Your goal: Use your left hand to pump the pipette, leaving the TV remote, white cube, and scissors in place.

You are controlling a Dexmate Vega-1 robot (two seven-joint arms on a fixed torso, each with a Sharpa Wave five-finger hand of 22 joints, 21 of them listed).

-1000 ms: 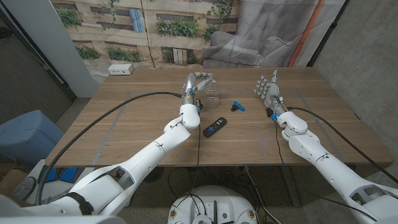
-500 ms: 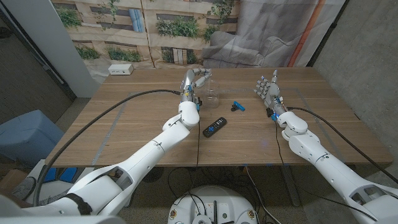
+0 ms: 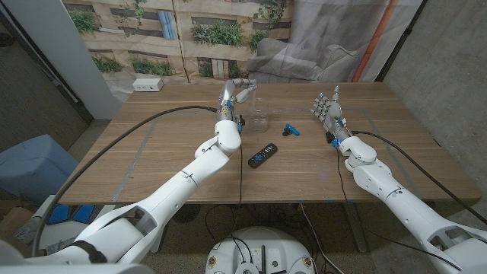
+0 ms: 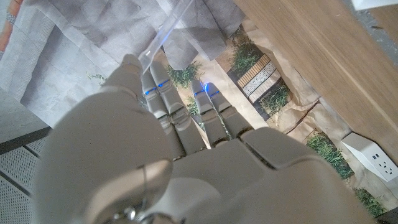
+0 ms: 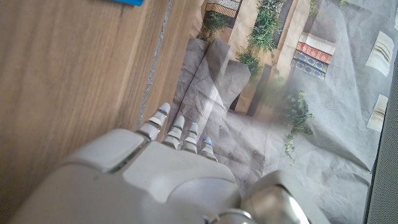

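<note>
One clear pipette (image 4: 166, 31) was pinched in the raised left hand (image 3: 233, 97) over the table's (image 3: 152, 164) far middle. Nearby lay blue scissors (image 3: 290, 129) and a black TV remote (image 3: 262, 155). To the right, the right hand (image 3: 327, 110) stood upright, fingers apart, holding nothing.

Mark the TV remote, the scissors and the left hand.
TV remote (image 3: 262, 155), head view, middle of its black body.
scissors (image 3: 291, 129), head view, blue handles.
left hand (image 3: 233, 95), head view, back of the hand.
</note>
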